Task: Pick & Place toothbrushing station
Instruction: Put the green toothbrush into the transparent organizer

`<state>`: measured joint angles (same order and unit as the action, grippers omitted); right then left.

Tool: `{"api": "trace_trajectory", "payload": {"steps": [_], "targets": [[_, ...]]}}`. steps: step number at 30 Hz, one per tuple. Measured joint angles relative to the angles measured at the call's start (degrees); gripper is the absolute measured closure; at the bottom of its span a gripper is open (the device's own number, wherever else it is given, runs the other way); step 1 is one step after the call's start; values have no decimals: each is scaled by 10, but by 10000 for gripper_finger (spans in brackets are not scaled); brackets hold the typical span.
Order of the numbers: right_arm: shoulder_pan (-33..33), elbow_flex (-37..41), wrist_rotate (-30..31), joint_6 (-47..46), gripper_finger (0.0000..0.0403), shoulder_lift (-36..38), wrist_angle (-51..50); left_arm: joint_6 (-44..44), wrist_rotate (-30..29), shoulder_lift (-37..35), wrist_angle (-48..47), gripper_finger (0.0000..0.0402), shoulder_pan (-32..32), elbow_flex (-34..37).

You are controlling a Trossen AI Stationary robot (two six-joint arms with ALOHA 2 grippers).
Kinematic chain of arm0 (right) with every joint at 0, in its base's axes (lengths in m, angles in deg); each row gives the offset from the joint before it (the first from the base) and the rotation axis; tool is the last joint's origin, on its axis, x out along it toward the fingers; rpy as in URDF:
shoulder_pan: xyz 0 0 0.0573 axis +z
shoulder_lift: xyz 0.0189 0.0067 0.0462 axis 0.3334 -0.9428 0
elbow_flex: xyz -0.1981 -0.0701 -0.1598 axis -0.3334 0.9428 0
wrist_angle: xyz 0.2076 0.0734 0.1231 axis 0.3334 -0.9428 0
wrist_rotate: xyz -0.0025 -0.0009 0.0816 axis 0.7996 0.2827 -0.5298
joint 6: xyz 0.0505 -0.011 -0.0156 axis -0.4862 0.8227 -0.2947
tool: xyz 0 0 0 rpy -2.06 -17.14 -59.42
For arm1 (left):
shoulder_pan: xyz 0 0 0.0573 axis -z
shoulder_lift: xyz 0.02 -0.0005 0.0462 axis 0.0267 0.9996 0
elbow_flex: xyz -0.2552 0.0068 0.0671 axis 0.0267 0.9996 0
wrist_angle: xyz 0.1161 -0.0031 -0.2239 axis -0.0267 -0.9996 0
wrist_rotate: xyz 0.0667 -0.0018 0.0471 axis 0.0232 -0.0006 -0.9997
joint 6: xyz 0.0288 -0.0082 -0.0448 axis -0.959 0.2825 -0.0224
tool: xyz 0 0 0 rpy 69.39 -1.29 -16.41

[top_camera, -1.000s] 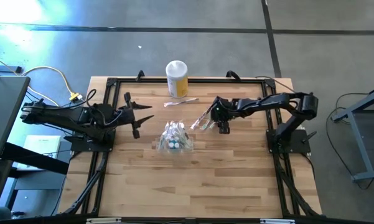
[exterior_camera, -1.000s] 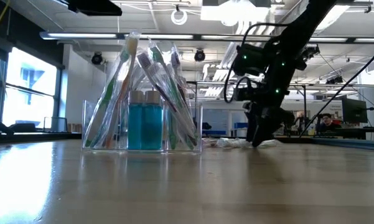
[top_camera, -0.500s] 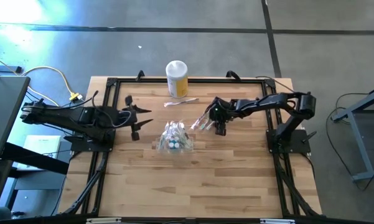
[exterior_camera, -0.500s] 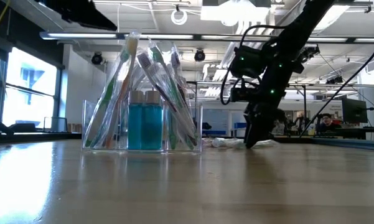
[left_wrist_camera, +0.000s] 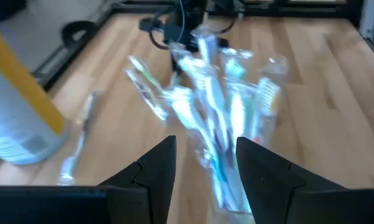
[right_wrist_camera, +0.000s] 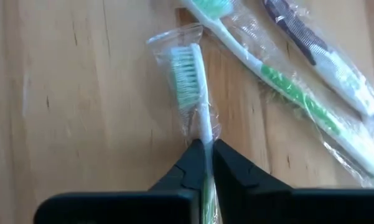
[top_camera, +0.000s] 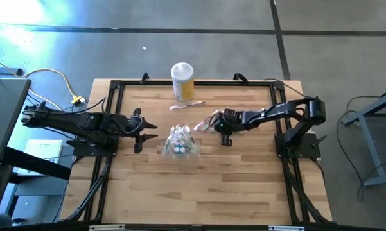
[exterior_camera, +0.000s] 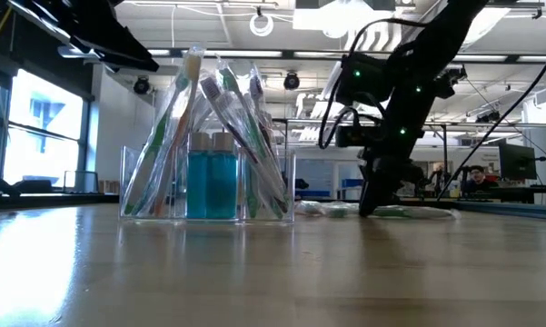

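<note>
Hidden or unclear: in the high view the clear toothbrushing station [top_camera: 180,142] is hard to separate from the wooden table [top_camera: 244,186]; only the brush heads and two white caps inside it stand out. In the low view it reads plainly as a see-through box [exterior_camera: 207,182] holding wrapped brushes leaning together over two blue bottles. The left wrist view is smeared, so the individual brushes cannot be counted there. The right arm's fingertips are masked by its own body in the high view.

Change since a second ago: the right gripper [top_camera: 217,122] has drawn closer to the station and its fingers, then spread, have now come together. The left arm has come down a little towards the table. The station has not shifted.

Grippers: the right gripper [right_wrist_camera: 205,154] is clenched on the handle of a wrapped toothbrush [right_wrist_camera: 190,87] with green-and-white bristles, lying flat on the wood; two more wrapped toothbrushes [right_wrist_camera: 280,81] lie just beside it. The left gripper [left_wrist_camera: 202,163] is released, fingers apart and holding nothing.

Position: the station stands upright near the table's centre, between the two grippers. The left gripper [top_camera: 143,126] sits just to its left, pointing at it; the right gripper is just beyond its far-right corner, apart from it. A yellow jar [top_camera: 182,81] with a white lid stands at the far edge, a loose toothbrush [top_camera: 186,104] before it.
</note>
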<state>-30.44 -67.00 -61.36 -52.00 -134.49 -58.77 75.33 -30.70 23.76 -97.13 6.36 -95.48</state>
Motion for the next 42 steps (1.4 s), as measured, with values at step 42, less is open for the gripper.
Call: {"api": "trace_trajectory", "payload": {"steps": [42], "targets": [[161,66,-117,21,393,-43,979,-15,1,18,-7,240,0,0]]}}
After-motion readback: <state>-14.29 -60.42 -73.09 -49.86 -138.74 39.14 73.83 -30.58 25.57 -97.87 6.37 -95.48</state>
